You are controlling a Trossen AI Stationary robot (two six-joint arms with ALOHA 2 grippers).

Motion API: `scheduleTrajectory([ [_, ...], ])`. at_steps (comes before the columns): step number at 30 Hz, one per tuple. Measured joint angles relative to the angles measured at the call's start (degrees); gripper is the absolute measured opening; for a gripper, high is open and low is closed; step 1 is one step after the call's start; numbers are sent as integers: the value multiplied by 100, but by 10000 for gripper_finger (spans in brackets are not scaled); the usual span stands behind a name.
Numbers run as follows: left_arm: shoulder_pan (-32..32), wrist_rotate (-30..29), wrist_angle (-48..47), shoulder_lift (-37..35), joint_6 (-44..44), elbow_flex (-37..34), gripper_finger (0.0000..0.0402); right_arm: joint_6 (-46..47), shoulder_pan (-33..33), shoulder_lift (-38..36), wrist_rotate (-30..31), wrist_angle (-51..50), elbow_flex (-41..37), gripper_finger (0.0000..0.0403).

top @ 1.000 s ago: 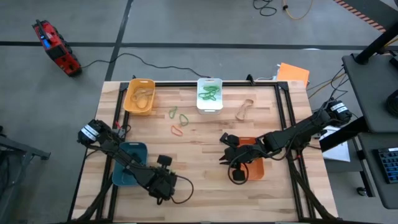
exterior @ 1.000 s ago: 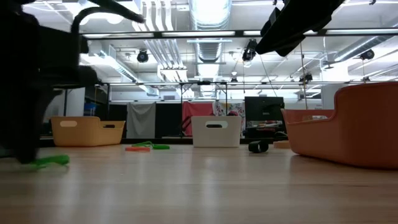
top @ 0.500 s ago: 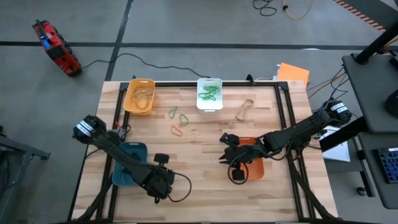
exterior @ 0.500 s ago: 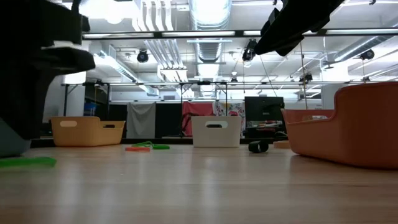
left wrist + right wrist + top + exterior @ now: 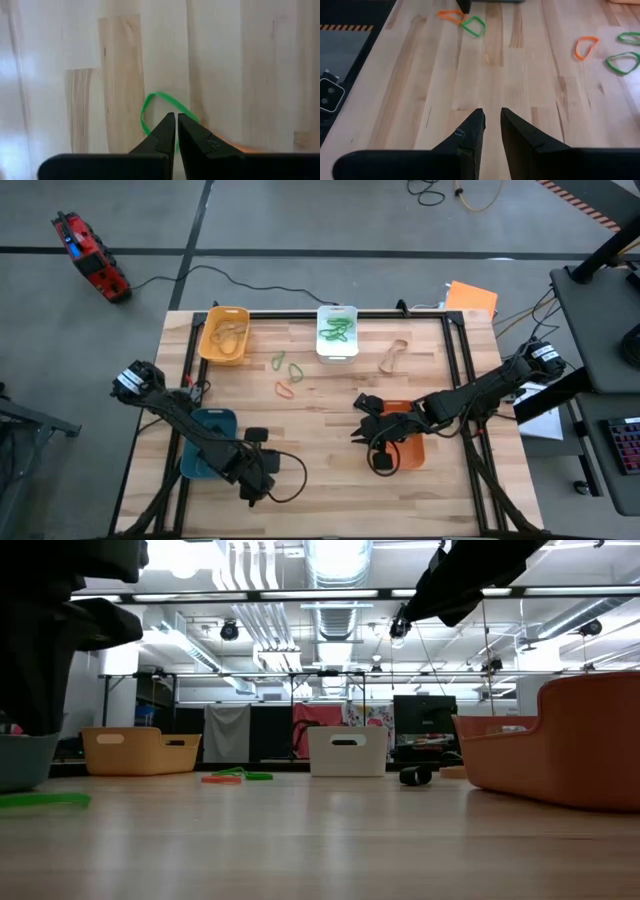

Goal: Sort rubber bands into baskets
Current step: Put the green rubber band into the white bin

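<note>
Wood-plank table [image 5: 330,420], pale butcher-block strips w/ a dark frame round it; grey concrete floor beyond, red tool [image 5: 90,255] lying on it, cables too. Low view: big hall behind, ceiling ducts, strip lights.

Vs 1 s ago: my left arm lifted the gripper a little, elbow further out; left gripper [image 5: 255,475] now just off the teal basket [image 5: 205,442]. Right arm hasn't budged.

My left gripper's fingers [image 5: 167,131] are pinched nearly together, tips right over a thin green rubber band [image 5: 150,107] lying flat on the wood – can't tell if it's nipped. My right gripper [image 5: 362,420] hovers just beside the orange basket [image 5: 402,438], fingers [image 5: 470,131] a narrow gap apart, holding nothing.

Baskets: smooth plastic, rounded corners. Yellow basket [image 5: 224,335] has tan loops, white basket [image 5: 337,332] green ones. Loose on wood: green bands [image 5: 285,364], orange band [image 5: 285,389], tan band [image 5: 392,356].
</note>
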Motion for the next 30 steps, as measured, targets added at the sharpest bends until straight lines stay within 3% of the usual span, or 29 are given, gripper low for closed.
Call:
scheduleTrajectory([
  [23, -22, -3, 472, 258, -411, 0, 113, -98, 0, 0, 139, 450, -431, 58],
  [30, -22, -3, 551, 258, -401, 0, 126, -125, 0, 0, 139, 450, -431, 58],
])
